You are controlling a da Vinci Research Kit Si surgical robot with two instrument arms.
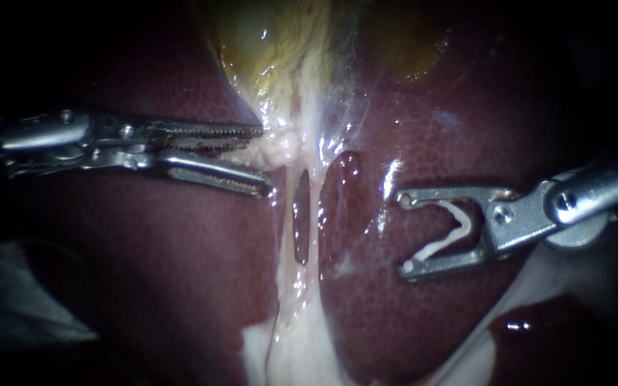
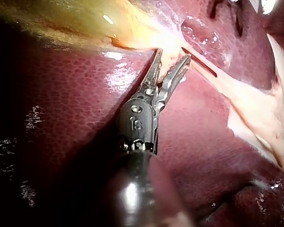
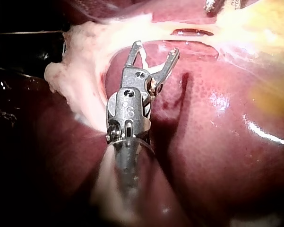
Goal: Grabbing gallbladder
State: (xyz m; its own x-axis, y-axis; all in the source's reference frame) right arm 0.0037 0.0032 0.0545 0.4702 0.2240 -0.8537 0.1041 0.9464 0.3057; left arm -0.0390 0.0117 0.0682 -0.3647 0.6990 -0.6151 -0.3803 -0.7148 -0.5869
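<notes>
The yellow-green gallbladder [image 1: 266, 43] lies at the top of the endoscope view on the dark red liver [image 1: 144, 271]. My left instrument [image 1: 266, 161] reaches in from the left with its serrated jaws open. Pale tissue [image 1: 277, 146] at the gallbladder's narrow lower end lies between their tips. The left wrist view shows the same: the left instrument [image 2: 173, 54] straddles pale tissue just below the gallbladder [image 2: 75, 23]. My right instrument [image 1: 404, 234] hovers over the liver to the right, away from the gallbladder. Its jaws stand wide apart with a white clip [image 1: 455, 227] seated between them.
Two pale strands [image 1: 314, 214] run down from the gallbladder's neck with a dark slit between them, into white fatty tissue [image 1: 302, 350]. A glossy dark blob [image 1: 345, 168] sits right of the strands. In the right wrist view, a pale fatty lump [image 3: 80, 80] lies beside the right instrument [image 3: 157, 47].
</notes>
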